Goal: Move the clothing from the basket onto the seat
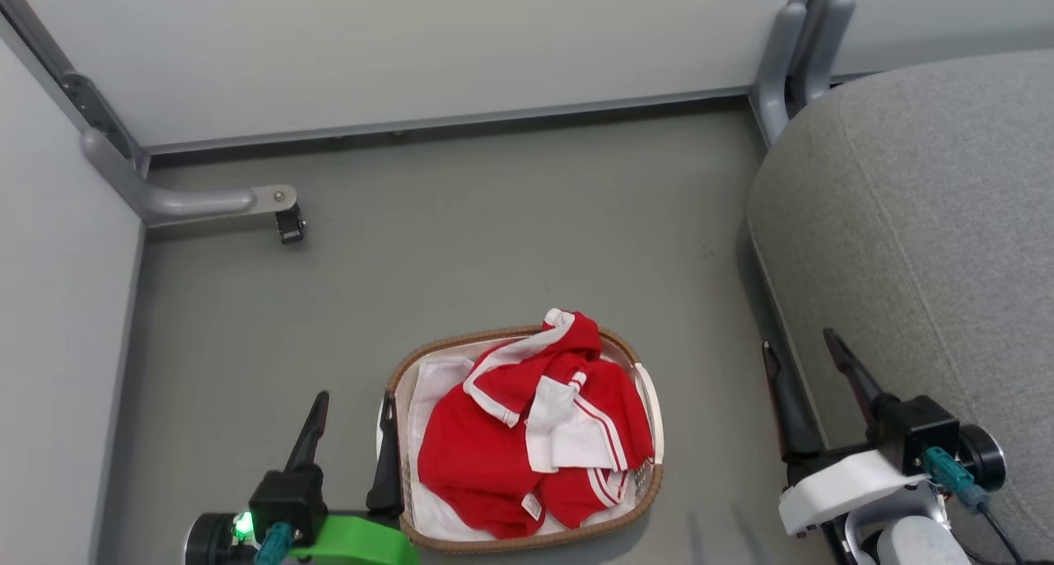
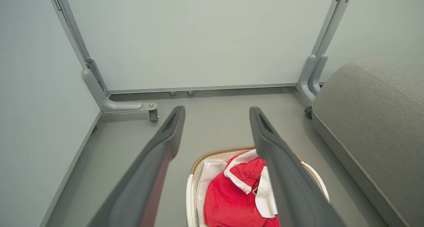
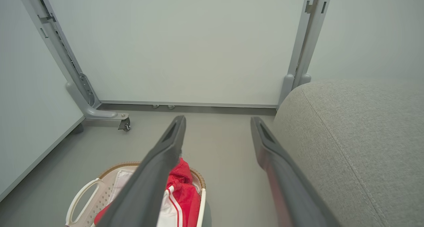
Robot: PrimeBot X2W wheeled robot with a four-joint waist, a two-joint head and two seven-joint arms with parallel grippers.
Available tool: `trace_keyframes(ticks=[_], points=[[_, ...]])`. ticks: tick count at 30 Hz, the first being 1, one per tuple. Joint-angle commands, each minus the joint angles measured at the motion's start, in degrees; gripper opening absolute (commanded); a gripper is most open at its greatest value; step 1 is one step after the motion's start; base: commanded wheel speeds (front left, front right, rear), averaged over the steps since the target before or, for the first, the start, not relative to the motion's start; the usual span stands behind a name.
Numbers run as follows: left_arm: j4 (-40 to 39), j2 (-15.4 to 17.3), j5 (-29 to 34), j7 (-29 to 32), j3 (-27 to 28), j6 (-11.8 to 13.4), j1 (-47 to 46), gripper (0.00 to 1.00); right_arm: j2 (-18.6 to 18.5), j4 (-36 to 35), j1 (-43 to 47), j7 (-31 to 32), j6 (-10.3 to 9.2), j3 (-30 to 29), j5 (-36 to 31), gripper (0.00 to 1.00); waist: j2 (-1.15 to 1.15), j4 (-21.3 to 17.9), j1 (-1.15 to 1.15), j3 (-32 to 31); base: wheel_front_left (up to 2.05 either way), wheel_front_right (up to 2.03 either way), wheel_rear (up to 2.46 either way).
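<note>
Clothing (image 1: pixel 527 433), red with white trim, lies heaped in the basket (image 1: pixel 494 337), just to the right of your left claw (image 1: pixel 354 398). That claw's fingers stand spread and empty. Its inner finger seems to sit at the rim, though you cannot tell contact from here. Your right claw (image 1: pixel 798 340), also spread and holding nothing, hangs between basket and seat (image 1: pixel 922 219), which lies just to its right.
</note>
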Motion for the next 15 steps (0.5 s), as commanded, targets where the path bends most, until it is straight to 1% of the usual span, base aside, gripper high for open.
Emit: trace_keyframes(ticks=[1,5,9,15], points=[[0.18,0.34,0.71,-0.04,-0.21,-0.51,-2.21,1.00,-0.32,-0.49,-1.25,-0.30,0.00,-0.27,-0.31,1.00,0.00,-2.25,0.00,4.74,0.00,0.00,0.00],[0.78,0.34,3.28,-0.05,-1.12,-1.80,-6.84,1.00,-0.31,-1.54,-4.10,-0.30,-0.01,-0.85,-0.21,1.00,0.00,-4.27,0.00,10.61,0.00,0.00,0.00],[3.15,0.34,5.75,-0.04,-2.47,-3.46,-12.69,1.00,-0.29,-2.65,-7.22,-0.30,-0.01,-1.52,0.64,1.00,0.00,-6.31,0.00,16.52,0.00,0.00,0.00],[11.43,0.82,9.92,-0.05,-6.04,-6.02,-22.36,1.00,-0.26,-4.56,-11.67,-0.29,-0.01,-2.70,2.08,1.00,0.00,-9.65,0.00,25.02,0.00,0.00,0.00]])
